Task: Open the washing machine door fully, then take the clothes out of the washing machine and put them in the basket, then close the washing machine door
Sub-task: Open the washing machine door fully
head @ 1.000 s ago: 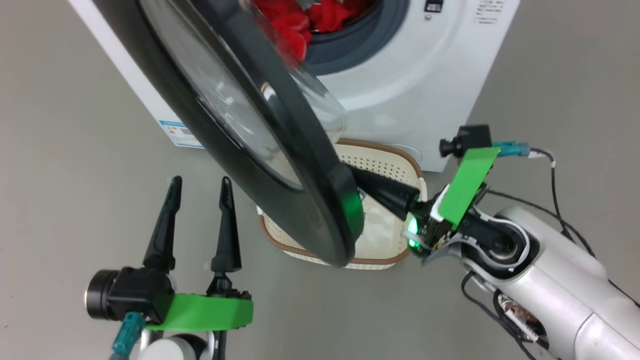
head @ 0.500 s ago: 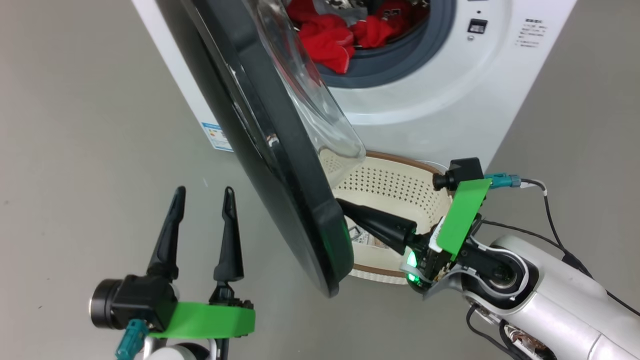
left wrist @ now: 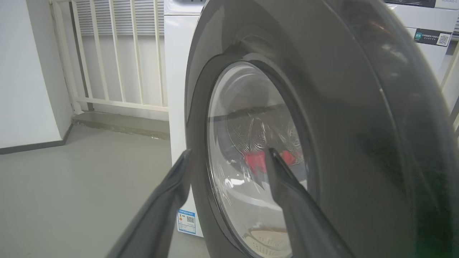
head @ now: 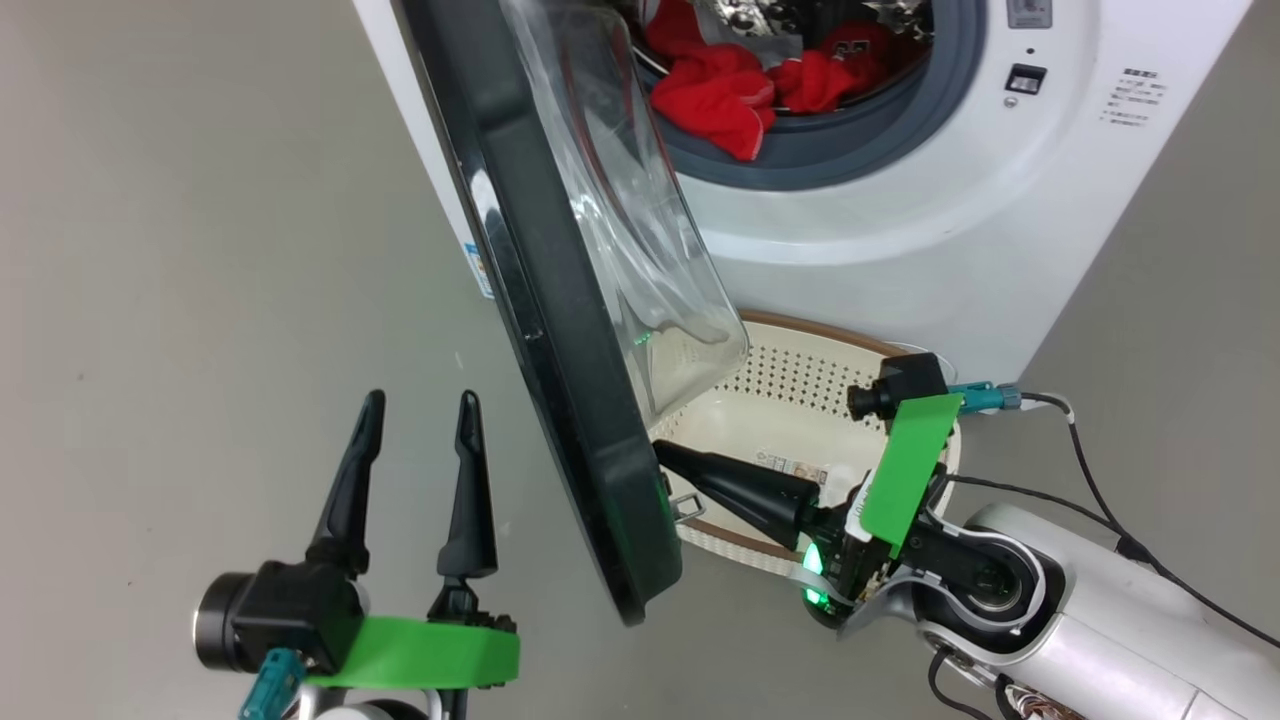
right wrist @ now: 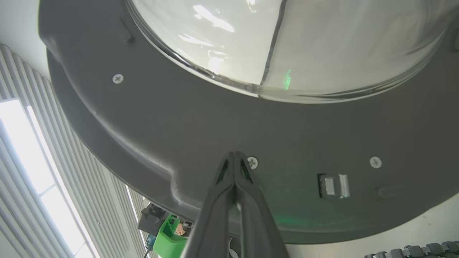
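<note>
Head view / door: the large round glossy black washing machine door point(head: 545, 320), with a bulging clear glass window point(head: 640, 240), stands partly open, swung out from the big white front-loading washing machine point(head: 900, 240).
Head view / right tool: the right tool point(head: 665, 453) is empty, with its fingers pressed together and the tip at the door's inner face near the lower edge.
Head view / left tool: the left tool point(head: 421, 400) is spread wide and empty, on the outer side of the door and apart from it.
Head view / clothes: the soft red and white clothes point(head: 720, 95) lie in the drum mouth. One fold is draped over the grey rubber ring point(head: 860, 160).
Head view / basket: the small cream perforated plastic basket point(head: 800, 375) with a brown rim sits on the smooth grey floor point(head: 180, 250), just in front of the machine. It holds no clothes.
Left wrist view / outer face: the outer face is glossy and smooth, with no handle visible, and is judged slippery to pinch. The red fabric shows through the glass.
Left wrist view / room: a white railing point(left wrist: 118, 53) and a white wall stand behind the machine.
Right wrist view / inner face: a stiff dark frame with screws and a metal latch point(right wrist: 333, 185) surrounds the glass.
Right wrist view / room: a slatted ceiling with a light panel point(right wrist: 21, 143) is overhead.
Handling / door: rigid and hinged. Push on the frame, not on the glass.
Handling / clothes: light and limp. Pinch the fold at the ring.
</note>
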